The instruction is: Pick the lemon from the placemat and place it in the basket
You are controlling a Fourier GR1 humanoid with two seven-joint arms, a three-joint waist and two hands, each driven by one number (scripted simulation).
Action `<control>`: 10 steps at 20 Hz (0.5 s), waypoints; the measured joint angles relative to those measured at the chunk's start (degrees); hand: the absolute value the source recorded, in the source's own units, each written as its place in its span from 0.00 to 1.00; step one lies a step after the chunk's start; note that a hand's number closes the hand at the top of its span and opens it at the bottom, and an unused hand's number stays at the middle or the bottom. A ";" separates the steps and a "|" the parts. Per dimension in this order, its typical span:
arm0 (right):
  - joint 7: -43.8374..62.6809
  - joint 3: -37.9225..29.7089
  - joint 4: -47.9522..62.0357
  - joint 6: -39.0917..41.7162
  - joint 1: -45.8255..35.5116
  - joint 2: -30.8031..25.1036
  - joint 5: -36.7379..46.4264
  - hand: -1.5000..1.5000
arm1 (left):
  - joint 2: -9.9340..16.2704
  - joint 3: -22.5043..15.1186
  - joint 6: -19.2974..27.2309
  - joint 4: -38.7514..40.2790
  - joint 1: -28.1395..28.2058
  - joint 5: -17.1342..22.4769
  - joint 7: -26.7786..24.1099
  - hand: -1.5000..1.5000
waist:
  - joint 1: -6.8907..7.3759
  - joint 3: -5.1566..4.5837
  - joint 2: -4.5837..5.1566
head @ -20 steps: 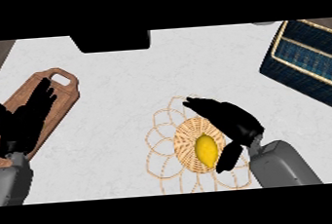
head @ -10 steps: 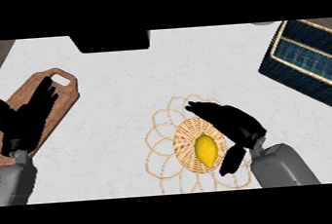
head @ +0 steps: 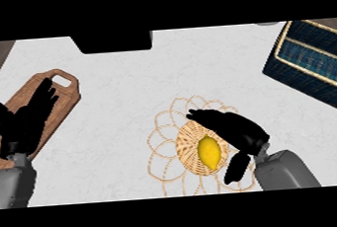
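A yellow lemon [head: 209,152] lies on the woven centre of a round wicker placemat [head: 174,131] with looped edges, low in the middle of the head view. My right hand [head: 235,130] hovers just right of the lemon, its fingers arched over the lemon's top and its thumb [head: 235,169] hanging below; fingers and thumb are spread, not closed on the fruit. The dark blue basket [head: 314,65] with tan trim stands at the upper right, well away. My left hand [head: 22,123] rests open, fingers up, over the wooden board at the left.
A wooden cutting board [head: 50,101] with a handle hole lies at the left edge. A black object [head: 113,41] sits at the top centre of the white counter. Bare counter stretches between the placemat and the basket.
My right hand has slid lower and closer over the lemon, the thumb dropping beside it. The left hand drifted slightly. The lemon has not moved.
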 measured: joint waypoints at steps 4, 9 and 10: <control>0.49 0.37 1.09 -1.12 -0.39 0.74 3.00 0.00 | -0.62 0.25 -0.09 0.10 -0.50 -0.55 0.66 0.50 | -0.01 -0.01 0.01; -0.72 1.42 1.13 -3.65 2.47 0.34 6.46 0.00 | -0.76 1.11 -0.91 0.34 -0.57 -0.74 0.27 0.50 | -0.05 0.01 0.00; -0.52 1.84 1.69 -4.26 2.46 1.05 7.24 0.00 | -1.17 1.03 -0.52 1.26 -0.95 -1.32 -0.31 0.50 | -0.08 0.00 0.01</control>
